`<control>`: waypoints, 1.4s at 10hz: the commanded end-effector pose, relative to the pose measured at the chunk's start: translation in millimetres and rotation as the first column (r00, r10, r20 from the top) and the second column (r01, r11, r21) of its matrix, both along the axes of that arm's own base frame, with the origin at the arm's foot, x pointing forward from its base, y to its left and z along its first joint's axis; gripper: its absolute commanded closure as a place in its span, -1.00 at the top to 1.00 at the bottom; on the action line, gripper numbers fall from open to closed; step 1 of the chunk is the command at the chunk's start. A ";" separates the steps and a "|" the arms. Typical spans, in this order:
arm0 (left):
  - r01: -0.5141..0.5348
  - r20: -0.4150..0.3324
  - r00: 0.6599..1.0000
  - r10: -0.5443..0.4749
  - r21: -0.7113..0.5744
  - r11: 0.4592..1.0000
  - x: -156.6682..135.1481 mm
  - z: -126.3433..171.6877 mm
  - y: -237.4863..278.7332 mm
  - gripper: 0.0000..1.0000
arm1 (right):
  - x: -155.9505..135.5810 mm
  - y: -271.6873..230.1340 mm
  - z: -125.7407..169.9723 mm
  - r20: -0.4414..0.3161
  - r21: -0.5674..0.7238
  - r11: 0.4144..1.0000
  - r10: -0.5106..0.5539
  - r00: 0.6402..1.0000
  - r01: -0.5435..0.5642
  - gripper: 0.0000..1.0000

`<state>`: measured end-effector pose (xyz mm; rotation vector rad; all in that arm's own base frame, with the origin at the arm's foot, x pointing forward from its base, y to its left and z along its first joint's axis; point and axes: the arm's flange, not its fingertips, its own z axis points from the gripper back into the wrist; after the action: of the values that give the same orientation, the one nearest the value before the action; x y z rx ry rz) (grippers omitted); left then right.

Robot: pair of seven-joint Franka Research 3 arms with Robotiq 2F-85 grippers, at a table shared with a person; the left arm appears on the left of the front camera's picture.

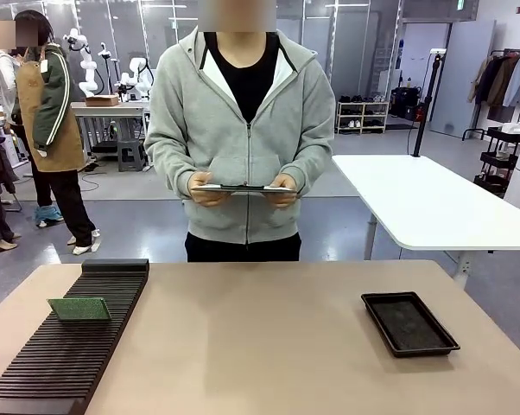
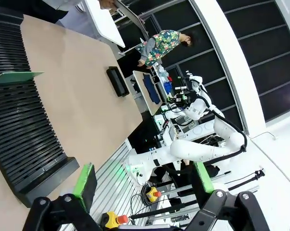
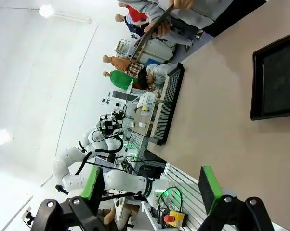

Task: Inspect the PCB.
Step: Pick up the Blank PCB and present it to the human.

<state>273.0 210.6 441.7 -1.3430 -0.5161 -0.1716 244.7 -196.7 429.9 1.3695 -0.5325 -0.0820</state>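
Observation:
The PCB (image 1: 79, 309) is a thin green board standing in a slot of the black slotted rack (image 1: 66, 346) at the table's left. In the left wrist view the PCB (image 2: 15, 77) juts from the rack (image 2: 19, 125), far ahead of my left gripper (image 2: 144, 179). That gripper is open, its green pads (image 2: 85, 180) wide apart with nothing between them. My right gripper (image 3: 150, 185) is also open and empty, held off the table's near side. A person in a grey hoodie stands at the far side holding a clipboard (image 1: 243, 188) in both hands.
A black tray (image 1: 409, 322) lies at the table's right, also seen as the tray (image 2: 117, 81) and tray (image 3: 275, 79) in the wrist views. The rack (image 3: 166, 103) shows far off in the right wrist view. A white table (image 1: 424, 203) stands behind on the right.

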 end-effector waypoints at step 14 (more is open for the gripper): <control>-0.129 0.216 0.773 -0.597 0.974 0.185 98.2 49.3 -234.4 1.00 | -0.7 -0.2 1.8 0.006 0.006 1.000 0.005 1.000 -0.005 1.00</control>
<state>372.9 -21.8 486.6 0.0108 -0.4976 -1.0677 244.4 -195.7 430.1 1.3730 -0.5264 -0.0797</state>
